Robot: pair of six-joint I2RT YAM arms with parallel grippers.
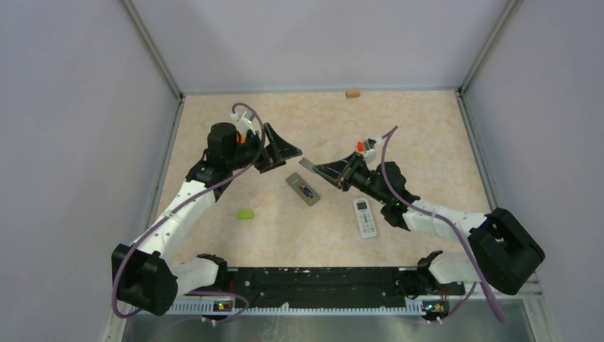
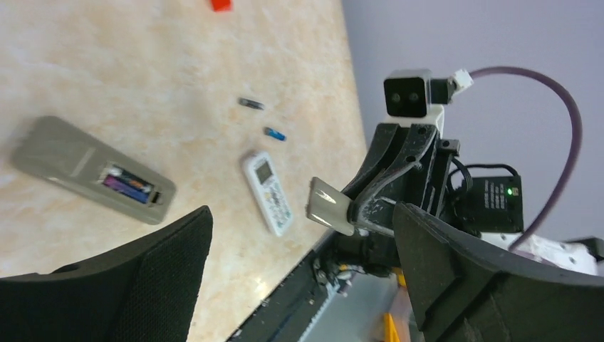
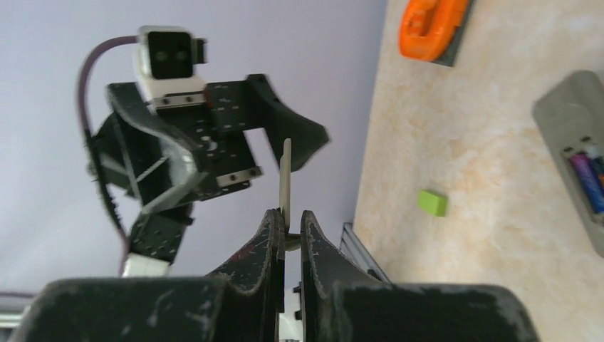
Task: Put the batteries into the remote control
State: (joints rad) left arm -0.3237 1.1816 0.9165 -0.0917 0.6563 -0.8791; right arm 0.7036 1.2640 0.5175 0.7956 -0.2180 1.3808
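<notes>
The left hand point(image 1: 276, 154) is shown spread wide and empty. A thin flat grey cover plate point(image 3: 286, 174) is pinched by the right hand point(image 3: 288, 226). Purple and blue batteries point(image 2: 128, 187) are seated in the grey rectangular remote control point(image 1: 295, 182), at 7 o'clock of that hand.

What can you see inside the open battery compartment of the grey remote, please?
Batteries lie side by side in the grey remote, one purple, one bluish; the floor and contacts beneath them are covered. The cover sits pinched in the right end effector.
</notes>
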